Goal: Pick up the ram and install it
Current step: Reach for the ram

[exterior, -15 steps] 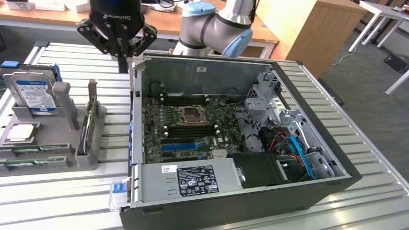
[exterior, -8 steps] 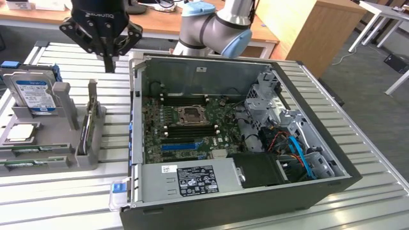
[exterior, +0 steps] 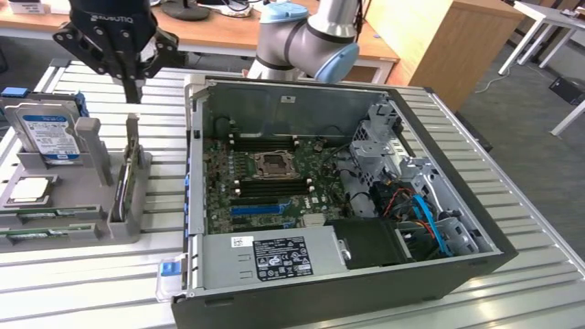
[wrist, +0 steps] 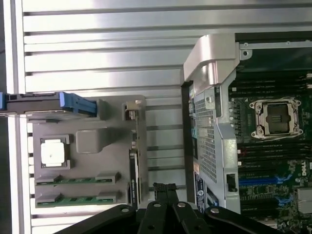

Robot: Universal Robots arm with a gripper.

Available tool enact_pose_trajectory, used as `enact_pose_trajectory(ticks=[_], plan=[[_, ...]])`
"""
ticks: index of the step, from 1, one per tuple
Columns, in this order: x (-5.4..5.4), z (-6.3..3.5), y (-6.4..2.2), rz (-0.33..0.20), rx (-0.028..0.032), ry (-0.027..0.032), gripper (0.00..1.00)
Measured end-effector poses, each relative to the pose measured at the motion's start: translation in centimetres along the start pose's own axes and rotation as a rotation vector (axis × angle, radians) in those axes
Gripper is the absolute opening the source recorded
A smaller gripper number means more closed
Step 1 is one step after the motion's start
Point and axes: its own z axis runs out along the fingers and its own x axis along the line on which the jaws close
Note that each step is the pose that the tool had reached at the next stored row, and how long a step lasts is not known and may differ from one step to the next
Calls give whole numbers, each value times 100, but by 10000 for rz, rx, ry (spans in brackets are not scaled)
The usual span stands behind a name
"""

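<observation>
Ram [wrist: 78, 180] [exterior: 41, 233], two green sticks, lies flat in slots of the gray tray [exterior: 111, 229] [wrist: 97, 141] beside a CPU [exterior: 29, 190] and an upright hard drive [exterior: 46, 133], untouched, with the gripper [exterior: 134, 92] [wrist: 165, 187] clenched on nothing above the tray, beside the open case [exterior: 457, 205] holding the motherboard [exterior: 224, 181] and its black memory slots [exterior: 267, 184].

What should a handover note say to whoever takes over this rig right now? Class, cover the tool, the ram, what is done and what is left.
Tool: shut, holding nothing, hanging above the grey holder on the exterior view's left.
Ram: two green ram sticks lie flat side by side in that holder, apart from the tool.
Open computer case: beside the holder; no green stick sits in the black memory slots.
Done: nothing of the job shows yet.
Left: the pick-up and the install.
</observation>
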Motion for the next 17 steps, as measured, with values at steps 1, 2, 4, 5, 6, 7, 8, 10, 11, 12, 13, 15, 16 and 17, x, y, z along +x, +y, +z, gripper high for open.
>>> enact_pose_trajectory(ticks=[1, 2, 4, 5, 6, 7, 8, 10, 11, 12, 13, 15, 16, 17], plan=[[34, -1, -3, 0, 0, 0, 11], [69, -1, -5, 1, 0, 1, 11], [139, -2, -10, 2, 1, 1, 11], [176, -2, -13, 1, -1, 0, 11], [212, -2, -16, 0, 0, 0, 11], [246, -2, -18, 0, -1, 0, 11], [283, -3, -21, 0, 0, 0, 11], [355, -4, -26, 1, 1, 2, 11], [390, -4, -29, 1, 0, 1, 11], [428, -4, -32, 1, 0, 0, 11], [464, -5, -35, 1, 0, 1, 11], [533, -6, -40, 0, 1, 1, 11], [567, -6, -43, 0, 0, 0, 11], [600, -6, -45, 1, 0, 0, 11]])
